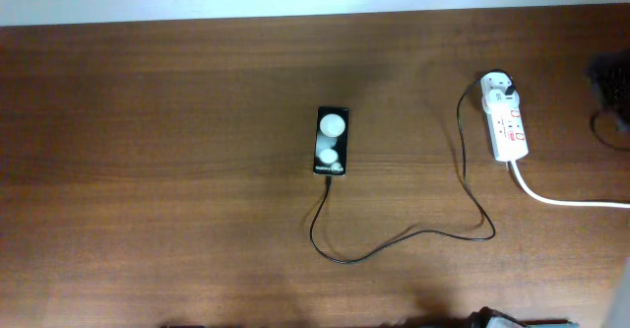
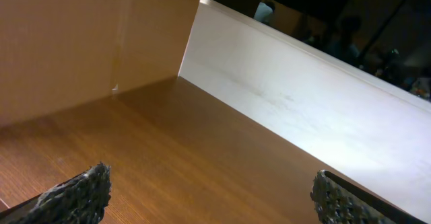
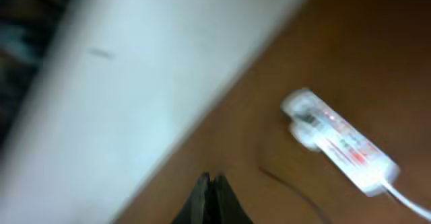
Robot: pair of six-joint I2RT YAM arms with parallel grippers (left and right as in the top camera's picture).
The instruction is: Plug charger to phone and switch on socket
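charger (image 1: 423, 230) meets phone (image 1: 332, 141) lower edge, apparently plugged; socket (image 1: 509, 123) switch state unreadable. left gripper (image 2: 212, 192) wide, empty; right gripper (image 3: 211, 192) pressed together, empty.

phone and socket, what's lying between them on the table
Overhead view: only the charger cable, crossing close to the socket; the rest of the way to the phone is bare wooden table.

the black charger (image 1: 433, 231) loops across the table (image 1: 148, 170) from the phone (image 1: 332, 142) to the white socket (image 1: 508, 121).
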